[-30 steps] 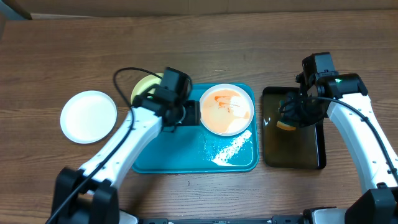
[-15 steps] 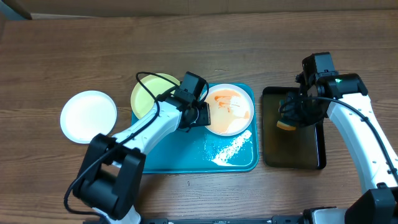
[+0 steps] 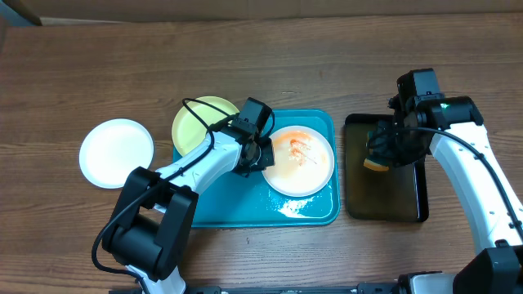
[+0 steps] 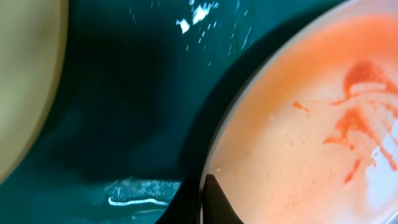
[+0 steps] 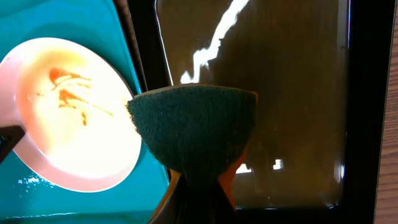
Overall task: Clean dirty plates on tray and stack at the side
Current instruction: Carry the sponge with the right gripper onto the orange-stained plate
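On the teal tray (image 3: pixel 237 211) lies a white dirty plate (image 3: pixel 304 167) with orange-red smears. My left gripper (image 3: pixel 264 155) is shut on its left rim; the left wrist view shows the dark fingertips (image 4: pixel 214 196) pinching the edge of the plate (image 4: pixel 298 137), gripper (image 4: pixel 200 180). A pale yellow-green plate (image 3: pixel 198 122) sits at the tray's back left corner. A clean white plate (image 3: pixel 116 153) rests on the table to the left. My right gripper (image 3: pixel 386 149) is shut on a green-and-orange sponge (image 5: pixel 194 127), held over the black tray (image 5: pixel 292 93).
The black tray (image 3: pixel 409 204) stands right of the teal tray and holds brownish water. Wet foam streaks (image 3: pixel 296 207) lie on the teal tray's front right. The left arm's cable (image 3: pixel 196 106) loops over the yellow-green plate.
My left gripper moved right off the yellow-green plate, reached the dirty plate's rim and shut on it. The plate slid a little toward the tray's front. The right arm has not moved.
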`<action>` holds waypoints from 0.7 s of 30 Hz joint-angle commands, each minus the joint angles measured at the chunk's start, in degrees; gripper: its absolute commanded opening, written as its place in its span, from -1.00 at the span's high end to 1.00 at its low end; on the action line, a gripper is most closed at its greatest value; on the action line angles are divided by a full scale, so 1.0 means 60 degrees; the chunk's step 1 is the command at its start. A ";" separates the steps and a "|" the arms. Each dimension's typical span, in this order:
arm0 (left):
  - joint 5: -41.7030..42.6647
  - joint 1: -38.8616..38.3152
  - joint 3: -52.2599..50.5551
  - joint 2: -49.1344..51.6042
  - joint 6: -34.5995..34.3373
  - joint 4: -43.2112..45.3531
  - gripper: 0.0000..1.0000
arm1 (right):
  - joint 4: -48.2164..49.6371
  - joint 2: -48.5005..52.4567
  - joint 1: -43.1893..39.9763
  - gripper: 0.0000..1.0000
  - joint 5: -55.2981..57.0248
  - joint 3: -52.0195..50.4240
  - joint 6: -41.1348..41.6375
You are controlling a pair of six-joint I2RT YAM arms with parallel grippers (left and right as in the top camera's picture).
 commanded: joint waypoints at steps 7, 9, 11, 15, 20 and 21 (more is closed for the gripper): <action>-0.0047 -0.0051 0.0106 0.0120 0.0025 -0.0925 0.92 | 0.0033 -0.0040 0.0036 0.93 -0.0597 0.0000 -0.0747; -0.0036 -0.0051 0.0106 0.0120 0.0208 -0.1005 0.92 | 0.0029 -0.0040 0.0149 0.92 -0.1107 0.0000 -0.1122; -0.0036 -0.0051 0.0106 0.0102 0.0459 -0.1122 0.92 | 0.0015 -0.0040 0.0372 0.92 -0.1362 0.0000 -0.1333; -0.0015 -0.0051 0.0106 -0.0080 0.1005 -0.1537 0.92 | 0.0004 -0.0026 0.1049 0.92 -0.1362 0.0000 -0.1577; 0.0007 -0.0051 0.0106 -0.0514 0.1676 -0.2295 0.92 | 0.0321 0.0346 0.2317 0.93 -0.1355 0.0000 -0.1483; 0.0007 -0.0051 0.0106 -0.0535 0.1752 -0.2375 0.92 | 0.0455 0.0470 0.2514 0.93 -0.1348 0.0000 -0.1443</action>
